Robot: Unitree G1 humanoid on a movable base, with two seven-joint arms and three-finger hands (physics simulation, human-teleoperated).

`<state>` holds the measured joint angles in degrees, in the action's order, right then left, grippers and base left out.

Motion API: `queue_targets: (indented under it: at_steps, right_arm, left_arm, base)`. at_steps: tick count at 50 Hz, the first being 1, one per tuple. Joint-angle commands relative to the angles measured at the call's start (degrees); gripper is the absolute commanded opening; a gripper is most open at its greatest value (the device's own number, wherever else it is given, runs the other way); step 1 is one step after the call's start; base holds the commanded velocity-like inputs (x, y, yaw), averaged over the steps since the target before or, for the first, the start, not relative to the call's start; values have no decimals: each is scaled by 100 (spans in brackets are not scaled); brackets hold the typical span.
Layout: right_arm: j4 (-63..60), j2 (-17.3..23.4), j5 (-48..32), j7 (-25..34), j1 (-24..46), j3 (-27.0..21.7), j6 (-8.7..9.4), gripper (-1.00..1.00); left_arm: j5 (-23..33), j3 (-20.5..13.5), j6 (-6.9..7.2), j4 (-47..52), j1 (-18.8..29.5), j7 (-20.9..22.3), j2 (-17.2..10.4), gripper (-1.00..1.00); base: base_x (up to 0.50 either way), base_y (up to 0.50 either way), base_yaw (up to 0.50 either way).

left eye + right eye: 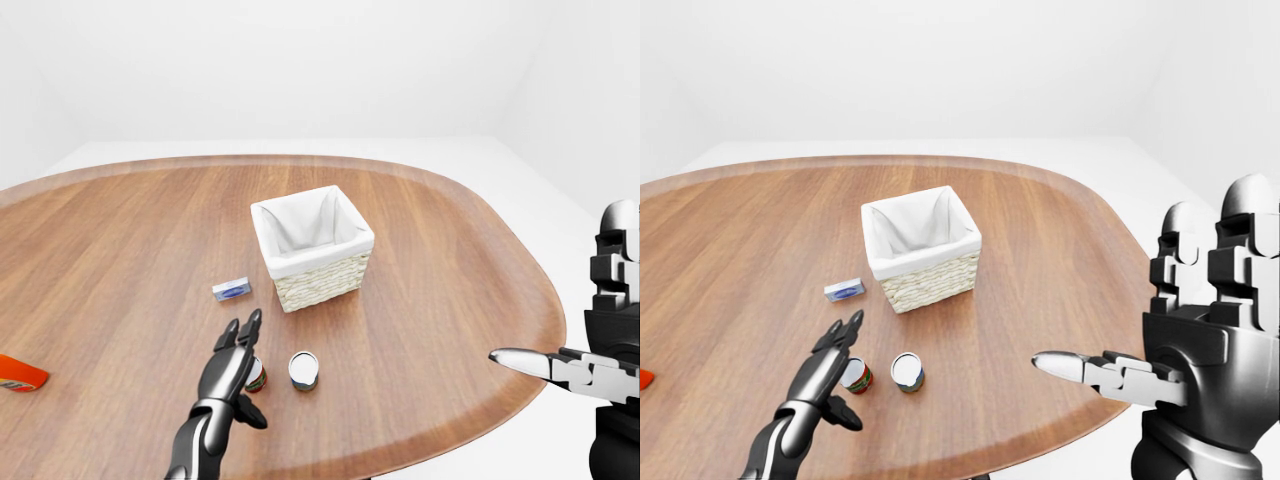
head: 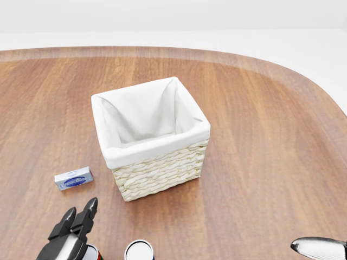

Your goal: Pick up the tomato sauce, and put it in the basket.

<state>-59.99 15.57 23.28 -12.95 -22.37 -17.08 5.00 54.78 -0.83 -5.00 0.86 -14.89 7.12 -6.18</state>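
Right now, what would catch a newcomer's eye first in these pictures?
A white-lined wicker basket stands at the middle of the wooden table. Toward the bottom of the left-eye view, the left hand hovers with open fingers at a red-labelled can, a second can to its right.

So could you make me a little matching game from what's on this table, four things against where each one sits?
Things:
1. basket
2. small blue box
3. red-labelled can
4. orange packet

Places (left-eye view):
A. at the far left edge of the picture
B. under the left hand's open fingers
C. mid-table, lined with white cloth
D. lying flat just left of the basket

Pairs: 1-C, 2-D, 3-B, 4-A
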Motion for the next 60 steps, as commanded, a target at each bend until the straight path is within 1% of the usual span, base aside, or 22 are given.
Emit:
queue_targets:
  at_steps: [1,8,11,15,16,17,19,24,30,32,35,41,44,49,53,60]
  right_arm:
    - [0,37,4,-23,-13,28,0,100]
    - [0,-34,-45,39,20,32,0,100]
    - [0,-17,-23,25,12,22,0,100]
    - [0,22,-3,-10,10,18,0,100]
    - [0,-10,-14,13,19,12,0,100]
    - [0,-24,-20,28,29,8,0,100]
    - [0,-47,-57,45,47,31,0,100]
    - [0,-7,-24,8,26,23,0,100]
    - [0,-66,-64,60,64,21,0,100]
    - [0,-67,-73,61,65,27,0,100]
    - [0,-111,-92,106,56,23,0,100]
    - [0,-61,-61,61,50,22,0,100]
    - [0,-145,-126,120,74,40,0,100]
    - [0,-71,-68,62,40,30,0,100]
    - [0,-223,-161,181,112,19,0,100]
    - [0,-188,-132,151,59,19,0,100]
  left_arm:
    - [73,108,0,-680,359,-397,-80,100]
    - [99,181,0,-819,401,-505,-117,100]
    - [162,215,0,-1081,487,-678,-147,100]
    - [174,218,0,-1089,503,-662,-161,100]
    - [325,262,0,-1200,501,-725,-207,100]
    - [351,277,0,-1223,482,-702,-223,100]
    - [335,270,0,-1318,478,-769,-216,100]
    - [362,227,0,-1285,511,-768,-231,100]
    - [374,88,0,-1536,754,-954,-245,100]
    - [286,59,0,-1570,794,-939,-213,100]
    - [279,77,0,-1560,812,-973,-230,100]
    - [275,112,0,-1568,812,-1028,-244,100]
    - [301,120,0,-1581,804,-1051,-251,100]
    - [308,142,0,-1657,839,-1089,-258,100]
    - [356,178,0,-2080,1007,-1285,-277,100]
    - [391,247,0,-2558,1204,-1522,-320,100]
  base:
    - [0,0,0]
    - [0,0,0]
    - [0,0,0]
    - [0,0,0]
    - [0,0,0]
    - [0,0,0]
    - [0,0,0]
    - [0,0,0]
    - [0,0,0]
    - [0,0,0]
    - [0,0,0]
    - [0,0,0]
    - [0,0,0]
    - [0,0,0]
    - [0,0,0]
    - [0,0,0]
